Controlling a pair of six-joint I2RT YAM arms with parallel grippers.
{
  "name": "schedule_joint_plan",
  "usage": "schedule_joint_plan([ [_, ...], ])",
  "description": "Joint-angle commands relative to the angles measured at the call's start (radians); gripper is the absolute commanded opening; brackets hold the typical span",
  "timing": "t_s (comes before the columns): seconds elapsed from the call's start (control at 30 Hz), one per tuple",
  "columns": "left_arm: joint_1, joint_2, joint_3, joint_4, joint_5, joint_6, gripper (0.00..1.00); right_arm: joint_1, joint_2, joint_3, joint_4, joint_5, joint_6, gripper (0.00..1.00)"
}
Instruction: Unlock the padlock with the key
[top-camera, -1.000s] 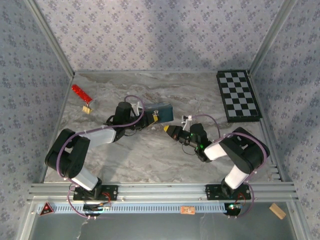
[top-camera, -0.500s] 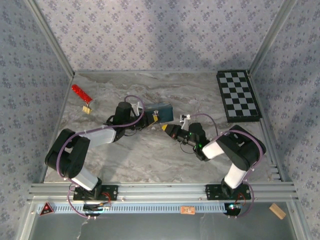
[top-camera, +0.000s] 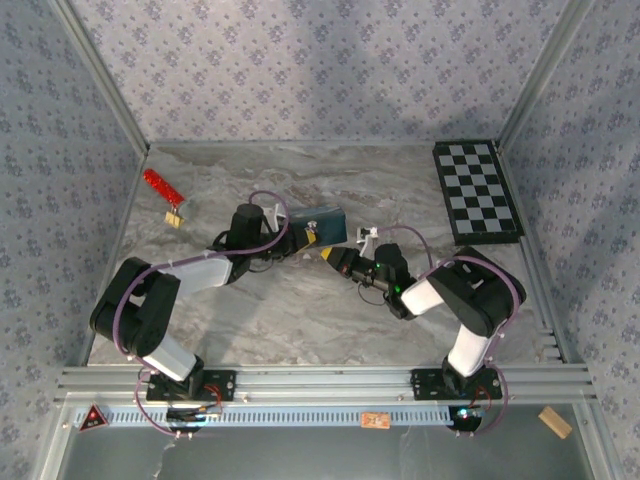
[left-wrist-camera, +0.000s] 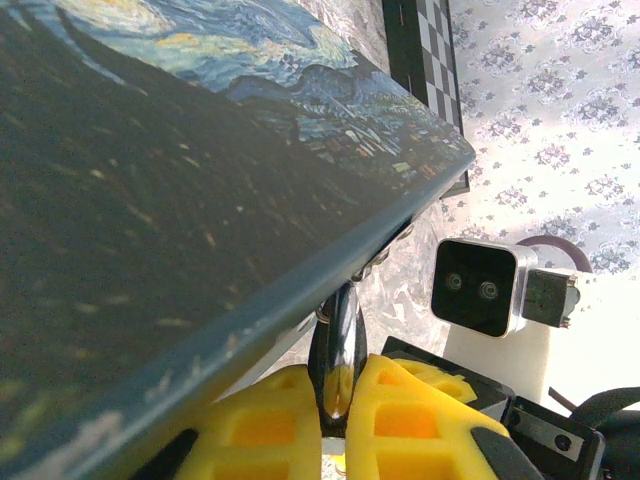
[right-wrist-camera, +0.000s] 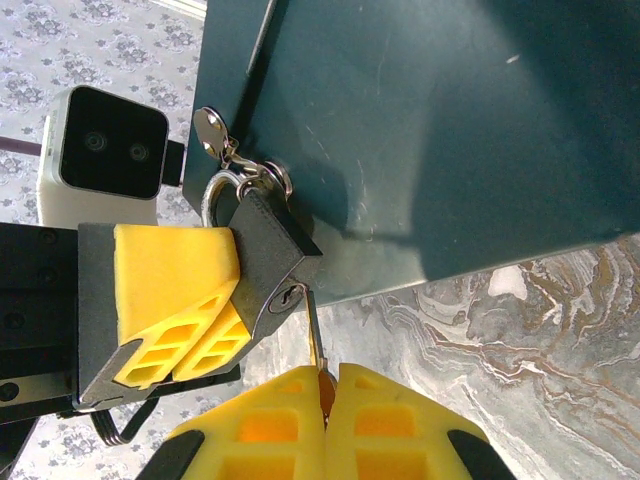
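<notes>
The small dark padlock (right-wrist-camera: 262, 245) hangs by its silver shackle from the hasp of the blue painted box (right-wrist-camera: 430, 130). My left gripper (left-wrist-camera: 343, 378) is shut on the padlock (left-wrist-camera: 337, 345), its yellow fingers (right-wrist-camera: 170, 290) on the body's left side. My right gripper (right-wrist-camera: 328, 378) is shut on the key (right-wrist-camera: 314, 335). The key's thin blade points up, and its tip touches the padlock's bottom face at the right rim of the keyhole (right-wrist-camera: 287, 296). In the top view both grippers meet at the middle of the box's (top-camera: 322, 222) front side, left gripper (top-camera: 303, 238) facing right gripper (top-camera: 333, 256).
A checkered board (top-camera: 477, 190) lies at the back right. A red strip (top-camera: 160, 184) with a small gold piece (top-camera: 175, 218) lies at the back left. My right wrist camera (top-camera: 368, 237) sits just right of the box. Patterned walls enclose the marble table (top-camera: 300, 310).
My right gripper has moved slightly to the left with the key, closing in on the padlock. The left arm and the box have stayed put.
</notes>
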Motion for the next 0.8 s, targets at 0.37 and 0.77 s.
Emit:
schedule_joint_plan([
  [0.37,-0.009,-0.011,0.009,0.031,0.011,0.009,0.0,0.007,-0.037,-0.003,0.016,-0.002,-0.009,0.0],
  [0.77,-0.006,-0.01,0.004,0.026,0.004,0.017,0.0,0.008,-0.055,-0.012,-0.006,0.009,-0.019,0.0],
])
